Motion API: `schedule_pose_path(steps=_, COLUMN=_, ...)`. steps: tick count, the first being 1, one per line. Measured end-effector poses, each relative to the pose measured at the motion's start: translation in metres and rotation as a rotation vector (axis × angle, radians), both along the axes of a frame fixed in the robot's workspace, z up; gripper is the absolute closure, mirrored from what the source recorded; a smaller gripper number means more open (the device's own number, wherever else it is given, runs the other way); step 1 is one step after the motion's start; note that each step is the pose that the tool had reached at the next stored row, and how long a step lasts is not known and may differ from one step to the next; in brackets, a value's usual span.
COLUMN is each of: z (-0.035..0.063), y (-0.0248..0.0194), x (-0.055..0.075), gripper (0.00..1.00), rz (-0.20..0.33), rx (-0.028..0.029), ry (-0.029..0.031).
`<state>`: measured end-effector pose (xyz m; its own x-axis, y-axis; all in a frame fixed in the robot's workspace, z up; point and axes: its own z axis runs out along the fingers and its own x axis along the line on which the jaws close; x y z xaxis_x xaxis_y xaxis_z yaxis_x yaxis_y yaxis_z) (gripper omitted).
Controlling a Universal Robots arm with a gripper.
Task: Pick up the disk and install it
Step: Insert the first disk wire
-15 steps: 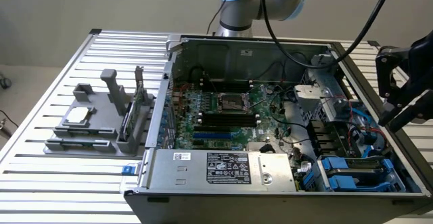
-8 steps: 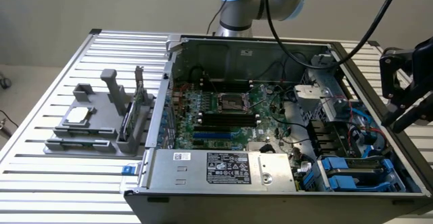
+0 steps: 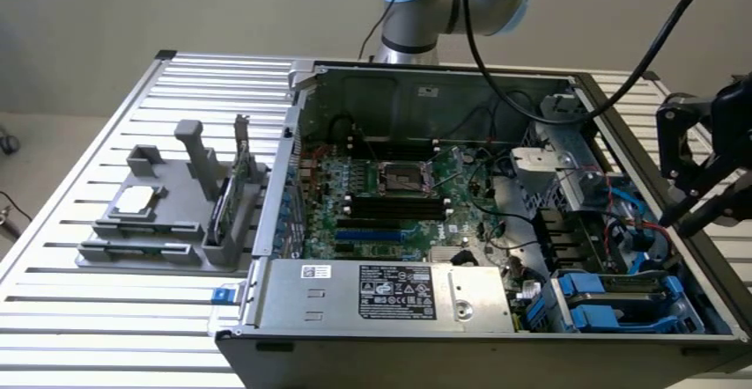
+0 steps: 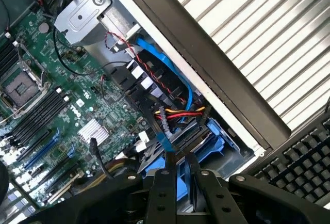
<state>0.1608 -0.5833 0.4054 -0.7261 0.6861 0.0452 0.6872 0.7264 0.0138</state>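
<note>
My gripper [image 3: 679, 224] hangs at the exterior view's right, over the near-right corner of the open computer case [image 3: 435, 85]. Its fingers [image 4: 166, 172] stand open by a narrow gap with nothing between them. Directly beneath them is the drive bay with blue carrier frames [image 3: 611, 297] [image 4: 214, 141] and a bundle of red, yellow and black wires [image 4: 178, 113]. The disk's silver body and white label are hidden. I cannot tell whether a drive sits inside those blue frames.
The green motherboard [image 3: 388, 187] fills the case floor, with a grey power supply [image 3: 388, 292] at its near edge. A grey fixture [image 3: 153, 231] on the slatted table holds a small pale chip [image 3: 136, 198] and an upright card [image 3: 241, 182]. A black keyboard [image 4: 304, 167] lies outside the case.
</note>
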Motion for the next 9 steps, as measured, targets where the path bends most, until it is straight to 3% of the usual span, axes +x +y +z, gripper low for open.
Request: schedule_pose_path(steps=9, z=-0.0153, y=0.0000, x=0.011, gripper=0.78, rz=-0.053, rx=0.0000, ry=0.0000)
